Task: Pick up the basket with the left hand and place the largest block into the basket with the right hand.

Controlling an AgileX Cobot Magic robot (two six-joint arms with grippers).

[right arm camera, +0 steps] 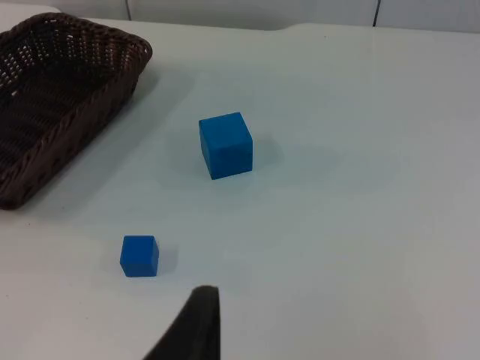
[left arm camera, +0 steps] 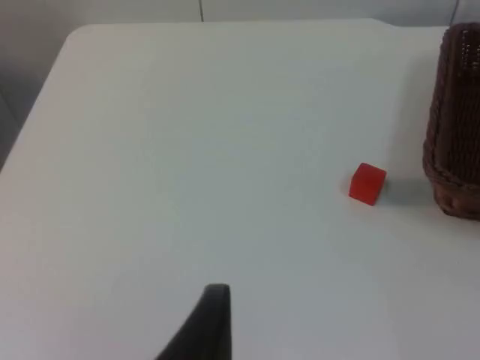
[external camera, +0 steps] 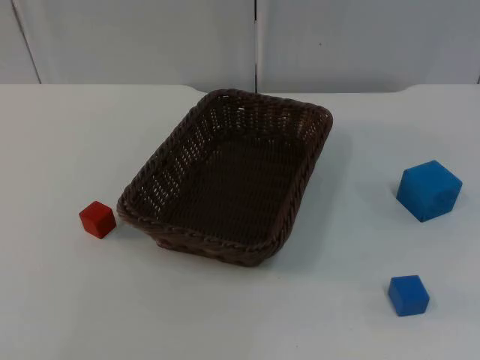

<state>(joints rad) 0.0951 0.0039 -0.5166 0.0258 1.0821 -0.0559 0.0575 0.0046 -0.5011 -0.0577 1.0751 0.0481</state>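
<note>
A dark brown woven basket (external camera: pixel 294 196) stands on the middle of the white table and holds nothing. The large blue block (external camera: pixel 429 190) sits to its right, with a small blue block (external camera: pixel 409 295) nearer the front edge. A small red block (external camera: pixel 97 219) lies just off the basket's left front corner. My left gripper (left arm camera: pixel 214 315) hangs over bare table well to the left of the red block (left arm camera: pixel 367 184) and the basket (left arm camera: pixel 456 127). My right gripper (right arm camera: pixel 199 319) waits above the table, short of the small blue block (right arm camera: pixel 139 256) and the large blue block (right arm camera: pixel 225 145), with the basket (right arm camera: pixel 45 142) off to the side.
A grey partition wall (external camera: pixel 255 41) closes off the back of the table. The table's left edge (left arm camera: pixel 37 112) runs well to the left of the left gripper. Open white surface lies in front of the basket and between the blue blocks.
</note>
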